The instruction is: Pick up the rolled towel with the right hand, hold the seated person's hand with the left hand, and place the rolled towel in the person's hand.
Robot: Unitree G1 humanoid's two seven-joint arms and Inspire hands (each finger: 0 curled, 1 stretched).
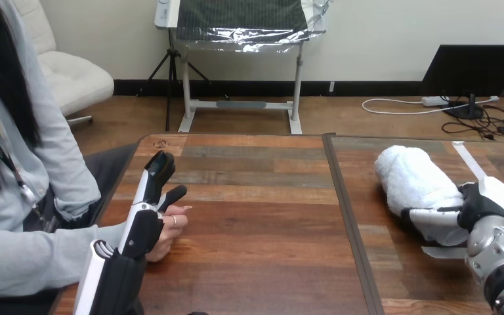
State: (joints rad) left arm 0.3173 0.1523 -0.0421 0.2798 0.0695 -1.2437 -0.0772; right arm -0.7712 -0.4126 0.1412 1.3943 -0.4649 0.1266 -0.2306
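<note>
You're on the first step, the pick-up. Your right hand (474, 205) has its fingers just starting to close round the near end of the towel (408, 176). The towel lies on the right part of the table (262, 216), its far end pointing away and slightly left. I'd judge it not yet gripped or lifted (the underside is hard to see, so treat that as a guess).

Your left hand (146, 223) stands on edge near the table's left side. Its fingers are straight and point away from you, and the thumb sticks out to the right. The person's hand (169, 231) rests on the table right against its palm side. Nothing of yours is curled round it, so count that hand as not yet held.

The towel and the person's hand are well apart, with most of the table between them. The next move calls for three things:
- Close your right fingers and check that the grip is firm; it will hold only one end, so the roll may sag or loosen.
- Raise the towel clear of the wood before you carry it left.
- Close your left fingers gently round the person's hand, so it is steady and turned up to receive the towel.
</note>
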